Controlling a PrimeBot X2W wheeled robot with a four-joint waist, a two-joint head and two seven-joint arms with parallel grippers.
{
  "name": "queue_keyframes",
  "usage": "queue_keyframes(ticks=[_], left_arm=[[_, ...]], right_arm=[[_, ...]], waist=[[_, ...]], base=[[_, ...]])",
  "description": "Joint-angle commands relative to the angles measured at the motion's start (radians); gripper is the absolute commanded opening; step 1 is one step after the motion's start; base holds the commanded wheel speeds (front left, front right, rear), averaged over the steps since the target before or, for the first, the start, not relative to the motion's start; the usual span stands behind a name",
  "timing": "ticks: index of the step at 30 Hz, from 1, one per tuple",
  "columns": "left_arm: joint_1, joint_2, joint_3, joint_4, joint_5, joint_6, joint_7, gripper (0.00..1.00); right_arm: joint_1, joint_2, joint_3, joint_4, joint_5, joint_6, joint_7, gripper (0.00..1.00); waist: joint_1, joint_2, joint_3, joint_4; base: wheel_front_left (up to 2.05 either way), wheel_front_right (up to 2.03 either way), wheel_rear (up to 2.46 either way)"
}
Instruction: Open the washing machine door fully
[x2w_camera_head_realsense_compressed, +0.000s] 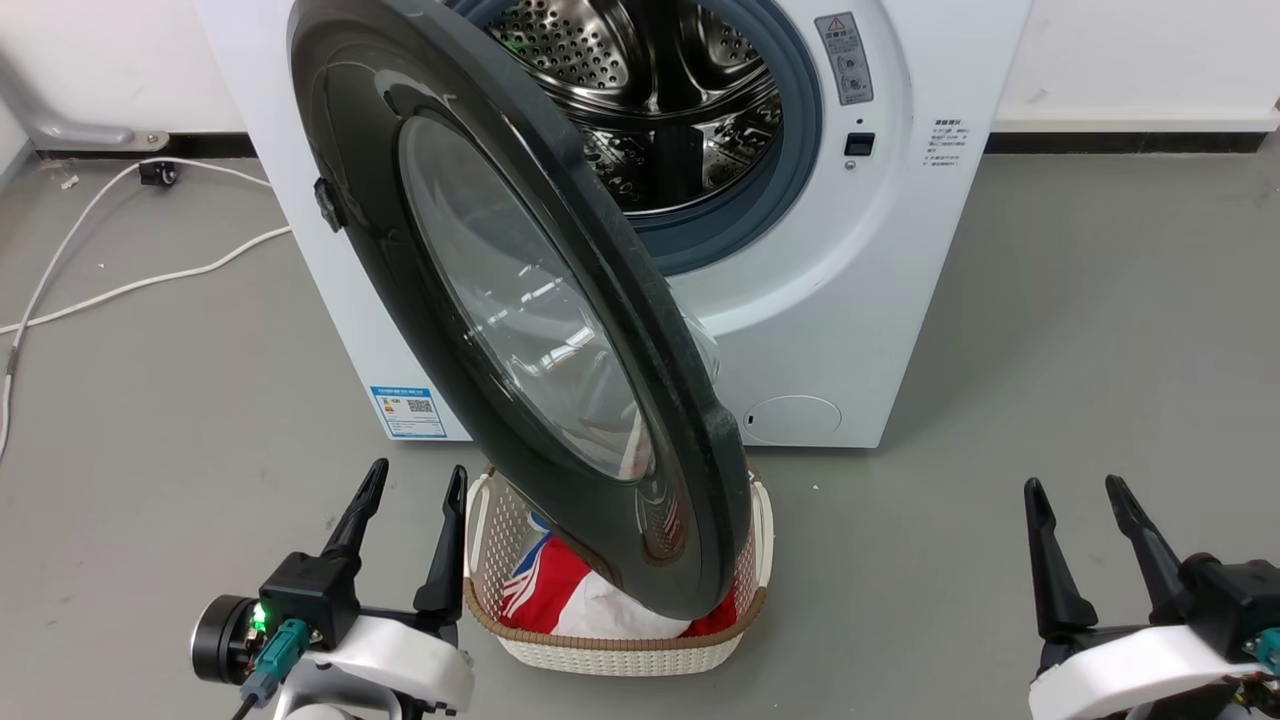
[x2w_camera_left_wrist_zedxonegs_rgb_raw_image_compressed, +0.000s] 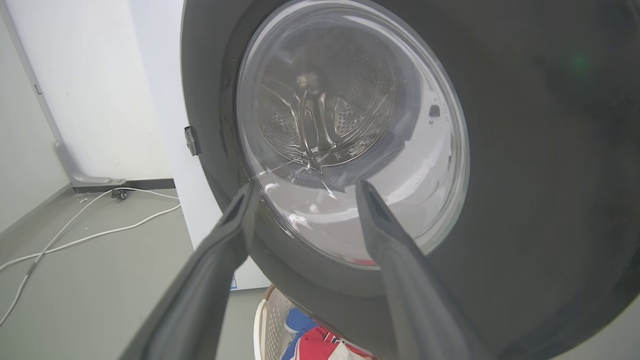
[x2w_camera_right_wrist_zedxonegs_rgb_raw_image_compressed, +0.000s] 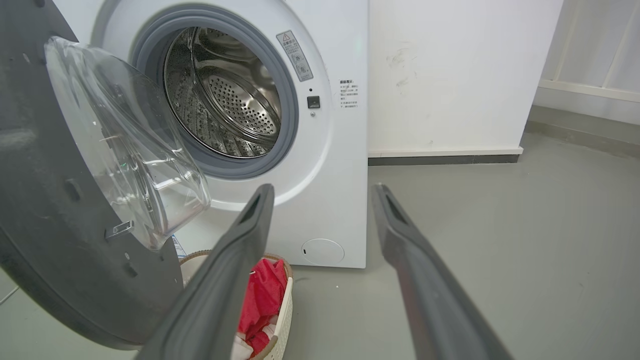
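The white washing machine (x2w_camera_head_realsense_compressed: 850, 300) stands ahead with its steel drum (x2w_camera_head_realsense_compressed: 650, 90) exposed. Its big black washing machine door (x2w_camera_head_realsense_compressed: 360, 180) is swung out on the left hinge, roughly half open, its edge toward me, the glass bowl window (x2w_camera_head_realsense_compressed: 520, 300) at its centre. My left gripper (x2w_camera_head_realsense_compressed: 415, 495) is open at the lower left, empty, a little left of the door's lower rim. In the left wrist view the door (x2w_camera_left_wrist_zedxonegs_rgb_raw_image_compressed: 525, 175) looms close beyond the left gripper (x2w_camera_left_wrist_zedxonegs_rgb_raw_image_compressed: 305, 187). My right gripper (x2w_camera_head_realsense_compressed: 1075, 495) is open and empty at the lower right, well clear of the door (x2w_camera_right_wrist_zedxonegs_rgb_raw_image_compressed: 45, 200) and machine (x2w_camera_right_wrist_zedxonegs_rgb_raw_image_compressed: 330, 175).
A white woven laundry basket (x2w_camera_head_realsense_compressed: 600, 650) with red, white and blue clothes sits on the floor under the door's lower edge, between my grippers. White cables (x2w_camera_head_realsense_compressed: 110, 270) trail over the grey floor at the left. A wall runs behind the machine.
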Motion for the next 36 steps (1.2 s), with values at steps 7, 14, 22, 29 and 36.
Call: queue_keyframes(ticks=[7, 14, 22, 29, 36], left_arm=[[-0.006, -0.002, 0.005, 0.013, 0.009, 0.005, -0.003, 1.0], [-0.016, -0.003, 0.01, 0.019, 0.006, 0.005, -0.003, 0.45], [-0.024, -0.004, 0.023, 0.024, -0.001, 0.008, -0.003, 0.0], [-0.06, -0.008, 0.046, -0.008, -0.016, 0.027, -0.003, 0.0], [-0.122, -0.011, 0.053, -0.139, -0.023, 0.054, 0.002, 0.0]], right_arm=[[-0.03, 0.005, 0.011, 0.016, -0.015, 0.0, -0.001, 1.0], [-0.041, 0.004, 0.015, 0.023, -0.024, 0.0, -0.001, 1.0], [-0.047, 0.004, 0.02, 0.023, -0.035, 0.0, -0.005, 1.0], [-0.053, 0.005, 0.023, 0.023, -0.043, 0.0, -0.008, 1.0], [-0.058, 0.006, 0.023, 0.023, -0.05, 0.0, -0.01, 1.0]], waist=[[0.0001, 0.0, 0.008, -0.002], [0.0001, 0.0, 0.018, -0.002], [0.0001, 0.0, 0.028, -0.003], [0.0001, 0.0, 0.035, -0.005], [0.0001, 0.0, 0.034, -0.008]], base=[[0.0, 0.0, 0.0], [0.0, 0.0, 0.0], [0.0, 0.0, 0.0], [0.0, 0.0, 0.0], [0.0, 0.0, 0.0]])
